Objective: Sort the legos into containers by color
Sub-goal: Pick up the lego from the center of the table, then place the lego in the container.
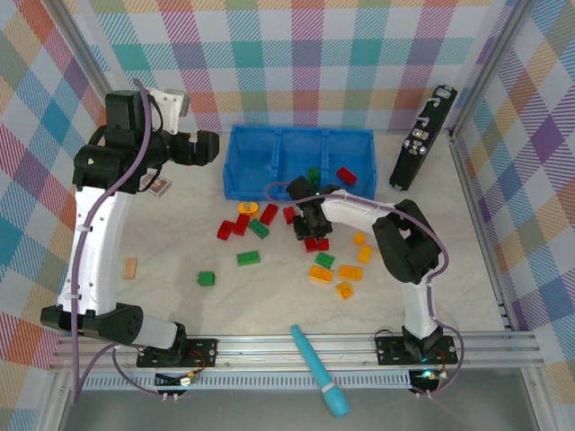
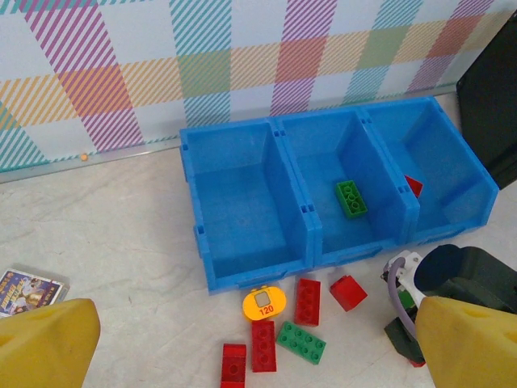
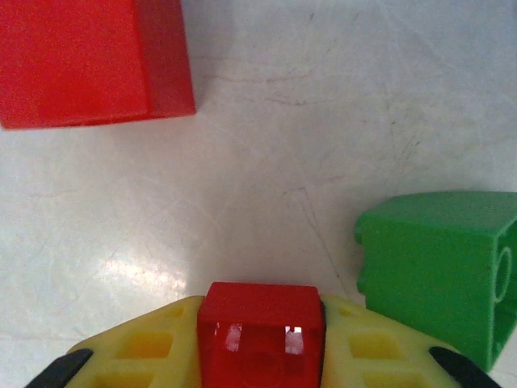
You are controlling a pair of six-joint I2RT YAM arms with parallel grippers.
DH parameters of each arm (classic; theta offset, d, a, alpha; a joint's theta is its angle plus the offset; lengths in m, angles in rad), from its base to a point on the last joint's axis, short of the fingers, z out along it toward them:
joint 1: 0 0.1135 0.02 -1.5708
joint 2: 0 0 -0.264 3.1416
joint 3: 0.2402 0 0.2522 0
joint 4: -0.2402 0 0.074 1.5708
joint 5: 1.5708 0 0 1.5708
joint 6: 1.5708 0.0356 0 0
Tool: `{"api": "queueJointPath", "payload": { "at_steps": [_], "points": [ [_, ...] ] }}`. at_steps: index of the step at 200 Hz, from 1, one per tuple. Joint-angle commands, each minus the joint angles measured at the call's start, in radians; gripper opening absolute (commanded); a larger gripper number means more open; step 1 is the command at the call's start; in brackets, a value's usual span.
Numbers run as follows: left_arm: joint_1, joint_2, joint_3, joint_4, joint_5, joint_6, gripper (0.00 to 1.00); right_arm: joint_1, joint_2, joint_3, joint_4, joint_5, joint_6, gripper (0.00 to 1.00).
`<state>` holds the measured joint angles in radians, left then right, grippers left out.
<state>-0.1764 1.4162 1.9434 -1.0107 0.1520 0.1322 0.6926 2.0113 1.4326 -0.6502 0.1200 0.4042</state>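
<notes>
I see red, green and yellow-orange legos (image 1: pixel 248 259) on my pale marbled tabletop (image 1: pixel 175 238), a bright blue tray (image 1: pixel 235 163), yellow fingers (image 3: pixel 145 349) on a red brick (image 3: pixel 260 335), and pastel plaid walls (image 1: pixel 296 63) all round.

Pastel plaid walls close in the scene: a far wall (image 1: pixel 296 63), a left wall (image 1: pixel 27 180) and a right wall (image 1: pixel 539 180). Silver metal posts stand in the far left corner (image 1: pixel 76 40) and the far right corner (image 1: pixel 490 63). The table (image 1: pixel 180 242) is white with faint grey marbling. A metal rail (image 1: pixel 252 344) runs along its near edge, another (image 1: pixel 481 224) along its right edge. A thin metal strip (image 2: pixel 97 158) edges the far wall's foot. Soft glare (image 3: pixel 137 275) shines on the tabletop. Nearer than the rail lies a grey surface (image 1: pixel 269 404).
</notes>
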Motion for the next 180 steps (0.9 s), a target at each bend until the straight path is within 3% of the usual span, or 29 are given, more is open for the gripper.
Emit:
{"api": "queueJointPath", "payload": {
  "at_steps": [1, 77, 127, 180],
  "points": [
    [-0.012, -0.011, 0.0, 0.03, 0.003, 0.009, 1.0, -0.028, -0.089, 0.049, -0.05, -0.068, -0.046, 0.2],
    [-0.012, -0.003, -0.002, 0.034, 0.013, 0.01, 1.0, -0.237, -0.199, 0.182, -0.036, 0.053, -0.199, 0.21],
    [-0.012, -0.011, -0.002, 0.035, 0.023, 0.007, 1.0, -0.315, -0.037, 0.356, 0.022, 0.128, -0.282, 0.23],
    [-0.012, -0.018, -0.019, 0.035, 0.0, 0.017, 1.0, -0.364, 0.139, 0.514, 0.013, 0.071, -0.286, 0.25]
  ]
}}
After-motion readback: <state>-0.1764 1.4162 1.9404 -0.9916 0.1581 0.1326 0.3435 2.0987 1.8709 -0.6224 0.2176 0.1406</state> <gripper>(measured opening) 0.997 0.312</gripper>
